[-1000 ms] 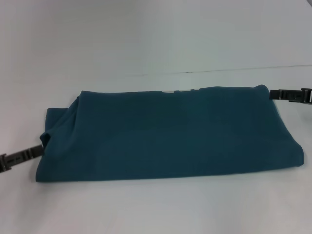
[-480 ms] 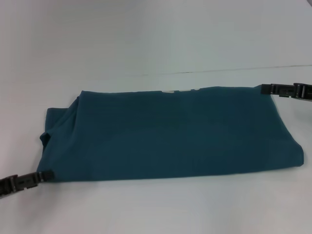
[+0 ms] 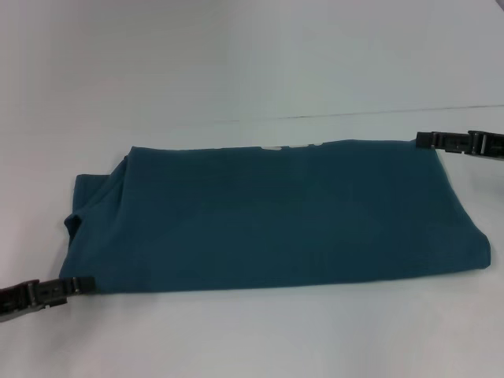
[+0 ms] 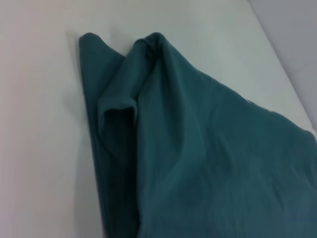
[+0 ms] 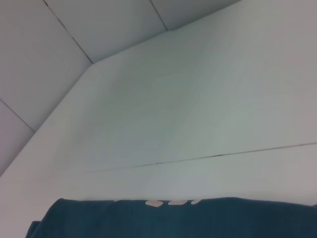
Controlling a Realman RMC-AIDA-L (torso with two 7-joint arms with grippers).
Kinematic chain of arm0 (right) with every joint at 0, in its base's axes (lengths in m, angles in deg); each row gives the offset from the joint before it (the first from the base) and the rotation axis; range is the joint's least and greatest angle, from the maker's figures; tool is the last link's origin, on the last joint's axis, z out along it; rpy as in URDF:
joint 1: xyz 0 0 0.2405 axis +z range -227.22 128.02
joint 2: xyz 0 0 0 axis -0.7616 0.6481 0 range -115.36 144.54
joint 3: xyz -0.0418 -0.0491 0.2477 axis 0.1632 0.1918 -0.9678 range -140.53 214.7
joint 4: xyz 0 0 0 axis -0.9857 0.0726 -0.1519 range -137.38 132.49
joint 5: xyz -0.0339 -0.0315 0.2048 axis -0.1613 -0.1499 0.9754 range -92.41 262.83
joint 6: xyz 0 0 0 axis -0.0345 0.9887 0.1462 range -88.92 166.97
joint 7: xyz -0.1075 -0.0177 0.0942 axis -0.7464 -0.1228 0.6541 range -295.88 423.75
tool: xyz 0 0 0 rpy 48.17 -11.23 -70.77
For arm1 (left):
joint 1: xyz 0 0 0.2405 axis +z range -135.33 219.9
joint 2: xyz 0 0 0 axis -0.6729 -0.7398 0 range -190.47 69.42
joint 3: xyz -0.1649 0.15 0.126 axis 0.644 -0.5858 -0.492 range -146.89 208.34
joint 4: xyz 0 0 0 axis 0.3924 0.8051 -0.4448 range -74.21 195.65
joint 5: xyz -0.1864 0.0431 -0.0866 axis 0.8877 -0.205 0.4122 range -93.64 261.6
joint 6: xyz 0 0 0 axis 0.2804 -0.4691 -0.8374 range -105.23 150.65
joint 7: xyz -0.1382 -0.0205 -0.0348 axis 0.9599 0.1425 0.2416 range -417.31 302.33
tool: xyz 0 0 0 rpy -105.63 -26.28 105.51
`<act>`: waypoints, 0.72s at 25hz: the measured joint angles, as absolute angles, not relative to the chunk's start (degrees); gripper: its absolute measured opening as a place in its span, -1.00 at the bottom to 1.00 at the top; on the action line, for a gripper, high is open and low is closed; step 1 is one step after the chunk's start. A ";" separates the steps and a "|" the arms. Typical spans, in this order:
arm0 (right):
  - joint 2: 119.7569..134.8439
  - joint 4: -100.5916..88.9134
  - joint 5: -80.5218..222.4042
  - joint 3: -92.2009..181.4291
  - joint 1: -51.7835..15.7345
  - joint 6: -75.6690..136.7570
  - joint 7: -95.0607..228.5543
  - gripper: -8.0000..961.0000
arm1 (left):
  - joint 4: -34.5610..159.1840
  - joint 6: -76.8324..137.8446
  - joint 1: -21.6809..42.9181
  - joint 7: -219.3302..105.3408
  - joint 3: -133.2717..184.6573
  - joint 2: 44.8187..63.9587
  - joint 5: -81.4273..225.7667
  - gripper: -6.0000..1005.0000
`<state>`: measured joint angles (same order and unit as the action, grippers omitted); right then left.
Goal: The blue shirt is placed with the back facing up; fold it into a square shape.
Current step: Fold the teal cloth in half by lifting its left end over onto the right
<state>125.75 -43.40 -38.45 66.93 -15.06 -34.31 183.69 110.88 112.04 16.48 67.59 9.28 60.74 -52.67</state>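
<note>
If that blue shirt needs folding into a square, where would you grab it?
Probably at two opposite corners. The blue shirt lies as a long flat band, so the left claw suits its near left corner, coming in low from the outer side; the right claw sits at the far right corner.

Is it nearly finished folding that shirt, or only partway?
Partway, I'd say. The blue shirt already lies folded lengthwise into a wide band, a sleeve tucked at one end. The left gripper sits at its near left corner and the right gripper at its far right corner. Folding the band across into a square is still left.
</note>
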 joint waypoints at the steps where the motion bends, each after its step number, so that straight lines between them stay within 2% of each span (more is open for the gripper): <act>1: 125.78 -43.42 -38.45 66.94 -14.99 -34.28 183.69 0.91 | 110.93 111.88 16.08 68.21 8.81 60.56 -53.06 0.69; 7: 125.49 -43.63 -38.68 67.78 -14.33 -36.07 183.52 0.90 | 110.98 111.67 13.46 69.71 7.96 59.65 -56.27 0.69; 18: 123.99 -43.94 -38.57 69.36 -14.77 -49.06 176.86 0.90 | 110.90 111.66 12.88 70.27 6.55 59.52 -56.91 0.69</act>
